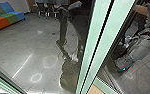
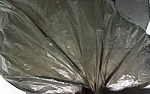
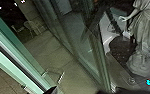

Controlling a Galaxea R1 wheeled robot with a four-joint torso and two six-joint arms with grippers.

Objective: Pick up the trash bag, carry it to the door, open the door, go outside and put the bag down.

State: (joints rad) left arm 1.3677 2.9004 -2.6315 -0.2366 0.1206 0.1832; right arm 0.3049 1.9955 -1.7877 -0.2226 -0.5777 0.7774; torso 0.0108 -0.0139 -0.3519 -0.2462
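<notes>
"How are our hands?"

"Our left gripper is closed on the gathered neck of our translucent olive-brown plastic trash bag. We can't tell how far open our right gripper is, or whether it holds anything."

"Around us?"

"A pale green upright frame, a grey draped statue and, well apart, a multicoloured block-patterned sofa."

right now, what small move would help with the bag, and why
Perhaps ease the bag slightly away from the pale green frame: it spreads wide from its gathered neck, and the head view shows it right beside that frame.
</notes>
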